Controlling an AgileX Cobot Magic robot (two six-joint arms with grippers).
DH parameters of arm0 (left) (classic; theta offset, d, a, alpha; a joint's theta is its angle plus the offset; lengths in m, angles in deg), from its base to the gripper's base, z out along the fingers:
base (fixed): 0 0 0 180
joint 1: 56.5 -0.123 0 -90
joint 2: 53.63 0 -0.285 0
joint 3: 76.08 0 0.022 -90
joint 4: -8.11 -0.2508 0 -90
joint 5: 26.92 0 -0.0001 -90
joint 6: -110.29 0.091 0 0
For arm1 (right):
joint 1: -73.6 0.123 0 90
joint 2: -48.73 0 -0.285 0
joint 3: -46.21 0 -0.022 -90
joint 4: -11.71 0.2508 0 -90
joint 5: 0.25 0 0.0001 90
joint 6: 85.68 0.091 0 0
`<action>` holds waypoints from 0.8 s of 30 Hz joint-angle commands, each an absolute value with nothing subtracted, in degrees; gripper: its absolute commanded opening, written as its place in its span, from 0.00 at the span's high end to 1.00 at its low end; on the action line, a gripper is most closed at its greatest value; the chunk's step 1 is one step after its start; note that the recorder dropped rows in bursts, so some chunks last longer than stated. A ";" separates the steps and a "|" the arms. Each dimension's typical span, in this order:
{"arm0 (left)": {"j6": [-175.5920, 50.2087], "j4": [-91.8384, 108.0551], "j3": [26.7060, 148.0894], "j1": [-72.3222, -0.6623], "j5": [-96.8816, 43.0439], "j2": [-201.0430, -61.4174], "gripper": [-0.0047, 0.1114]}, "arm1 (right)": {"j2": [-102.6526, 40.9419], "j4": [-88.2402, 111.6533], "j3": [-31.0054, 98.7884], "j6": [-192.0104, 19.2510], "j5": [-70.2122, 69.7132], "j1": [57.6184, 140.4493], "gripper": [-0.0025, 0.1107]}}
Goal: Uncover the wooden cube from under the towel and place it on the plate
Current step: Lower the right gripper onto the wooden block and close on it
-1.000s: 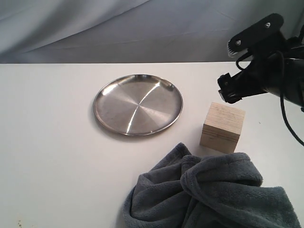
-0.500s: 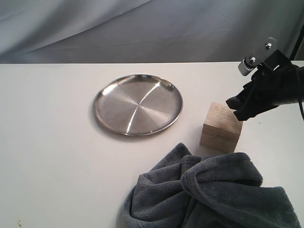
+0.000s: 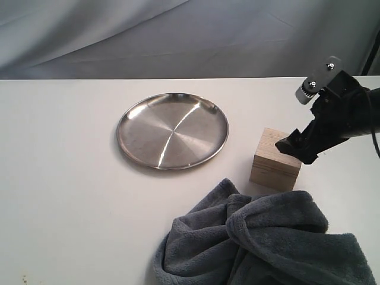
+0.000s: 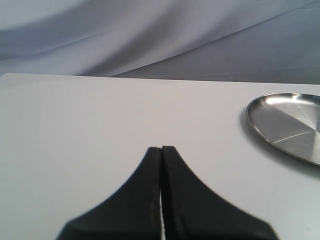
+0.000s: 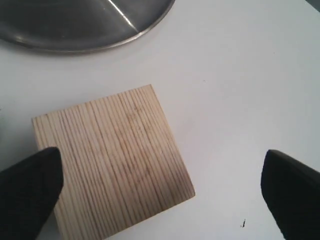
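Note:
The wooden cube [image 3: 274,160] stands bare on the white table, right of the steel plate [image 3: 172,130] and just beyond the crumpled blue-grey towel [image 3: 267,243]. My right gripper [image 3: 297,145] hovers over the cube's right top edge, jaws wide open. From the right wrist the cube [image 5: 112,160] fills the middle, one fingertip [image 5: 30,185] over its edge and the other fingertip [image 5: 292,192] out over bare table, with the gripper [image 5: 160,192] centred over the cube's corner. The left gripper [image 4: 161,150] is shut and empty above bare table, the plate [image 4: 290,125] off to its side.
A grey cloth backdrop [image 3: 178,35] hangs behind the table's far edge. The towel heap fills the near right corner. Bare white tabletop [image 3: 59,178] spreads left of the plate.
The right gripper has come almost straight down to just over the cube's right edge. Cube, towel and plate have not moved.

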State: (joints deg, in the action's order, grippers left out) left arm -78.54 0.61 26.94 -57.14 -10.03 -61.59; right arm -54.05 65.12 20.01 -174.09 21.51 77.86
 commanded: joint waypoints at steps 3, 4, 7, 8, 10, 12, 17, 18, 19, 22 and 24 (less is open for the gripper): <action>-78.55 0.64 26.71 -56.89 -10.45 -61.42 0.96 | -53.94 69.90 20.44 -174.05 21.94 78.27 0.05; -78.55 0.64 26.71 -56.89 -10.45 -61.42 0.96 | -53.94 69.90 20.44 -174.23 23.42 78.27 0.05; -78.55 0.64 26.71 -56.89 -10.45 -61.42 0.96 | -54.03 67.67 20.44 -177.10 27.15 78.27 0.05; -78.55 0.64 26.71 -56.89 -10.45 -61.42 0.96 | -54.03 66.37 20.44 -177.10 27.56 78.27 0.05; -78.55 0.64 26.71 -56.89 -10.45 -61.42 0.96 | -54.09 63.97 20.44 -177.10 27.66 78.27 0.05; -78.55 0.64 26.71 -56.89 -10.45 -61.42 0.96 | -54.32 63.23 20.44 -177.10 27.45 78.27 0.05; -78.55 0.64 26.71 -56.89 -10.45 -61.42 0.96 | -55.48 63.08 20.44 -179.92 25.76 78.27 0.05; -78.55 0.64 26.71 -56.89 -10.45 -61.42 0.96 | -55.95 63.08 20.44 -180.02 25.73 78.27 0.05; -78.55 0.64 26.71 -56.89 -10.45 -61.42 0.96 | -56.63 63.08 20.44 -180.04 26.00 78.27 0.05; -78.55 0.64 26.71 -56.89 -10.45 -61.42 0.96 | -58.59 63.08 20.44 -182.02 25.70 78.27 0.05; -78.55 0.64 26.71 -56.89 -10.45 -61.42 0.96 | -59.48 63.08 20.44 -182.47 23.59 78.27 0.05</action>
